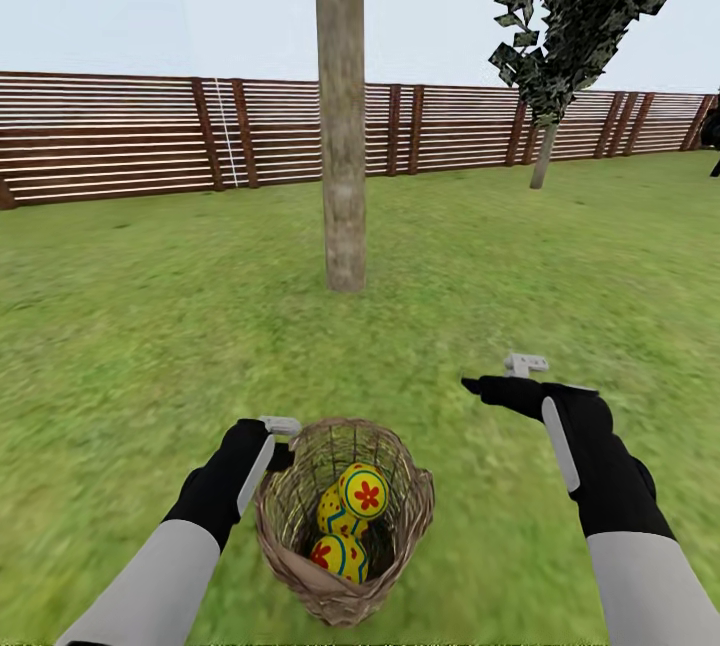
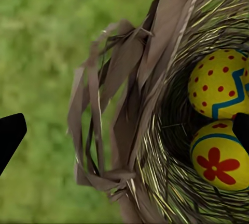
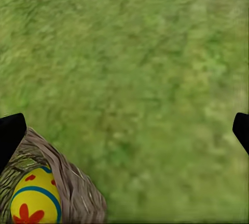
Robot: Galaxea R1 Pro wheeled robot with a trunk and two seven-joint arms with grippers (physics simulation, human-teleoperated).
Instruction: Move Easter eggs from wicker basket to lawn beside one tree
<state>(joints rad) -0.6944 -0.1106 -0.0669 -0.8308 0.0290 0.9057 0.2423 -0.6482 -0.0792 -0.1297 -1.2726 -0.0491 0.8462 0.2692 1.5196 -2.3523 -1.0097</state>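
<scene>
Both arms reach forward and down, white forearms ending in black wrists; the left gripper [image 1: 283, 438] sits low with its fingers spread wide apart; the right gripper [image 1: 495, 376] hangs higher and farther forward, jaws likewise parted, holding nothing.

The wicker basket [image 1: 345, 566] is rough woven twigs. The Easter eggs [image 1: 364, 492] look smooth and shiny – painted. The lawn [image 1: 150, 326] is soft, fuzzy grass.
</scene>
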